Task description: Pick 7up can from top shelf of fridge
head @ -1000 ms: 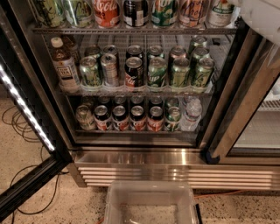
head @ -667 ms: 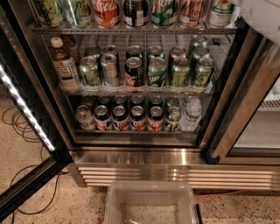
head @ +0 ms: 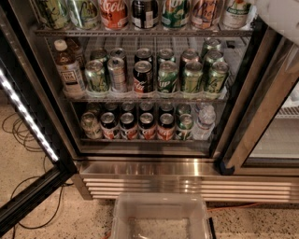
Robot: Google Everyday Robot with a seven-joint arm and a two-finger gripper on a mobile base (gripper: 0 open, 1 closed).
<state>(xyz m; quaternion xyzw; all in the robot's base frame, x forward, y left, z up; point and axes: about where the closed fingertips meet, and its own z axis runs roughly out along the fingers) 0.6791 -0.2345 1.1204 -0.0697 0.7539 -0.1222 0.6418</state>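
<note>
The fridge (head: 149,156) stands open in front of me, its black door (head: 28,140) swung out to the left. The highest rack in view, the top shelf (head: 140,32), carries a row of cans cut off by the frame's upper edge. At its left, a pale can with green print (head: 84,11) is not the 7up can; its lettering is partly cropped. To the right of it stand a red Coca-Cola can (head: 113,11), a dark can (head: 145,11) and a mostly green 7up can (head: 175,11). The gripper is out of view; only a white piece of the arm (head: 280,14) shows at the top right.
The middle rack (head: 145,99) holds a bottle (head: 69,70) and several green and dark cans. The bottom rack holds several more cans and a water bottle (head: 204,122). A clear plastic bin (head: 161,217) sits on the floor below the steel base. Cables (head: 18,135) lie at left.
</note>
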